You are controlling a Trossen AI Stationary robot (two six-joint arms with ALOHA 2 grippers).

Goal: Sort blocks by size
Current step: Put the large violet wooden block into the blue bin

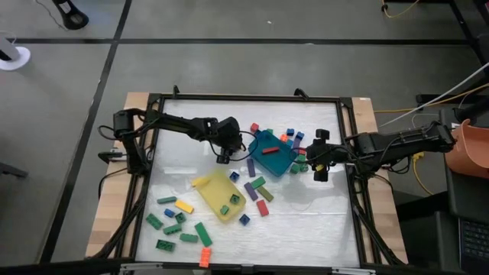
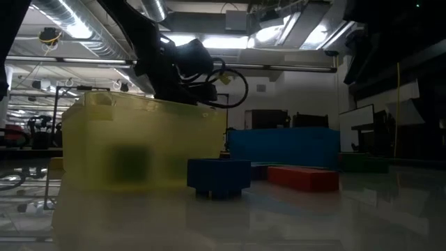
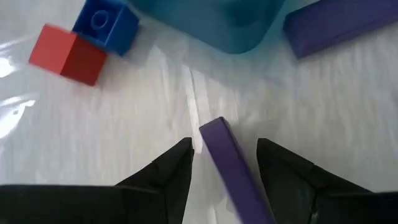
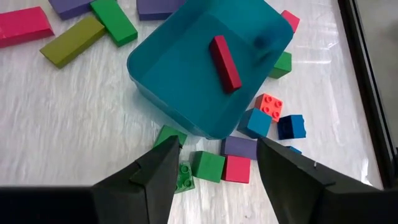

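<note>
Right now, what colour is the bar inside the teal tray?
Red bar, lying in the teal tray; the right wrist view shows it best.

The left arm reaches in from the left edge, its claw (image 1: pixel 224 156) open above a purple bar. The right arm stretches in from the right, its claw (image 1: pixel 319 155) spread apart, empty.
</note>
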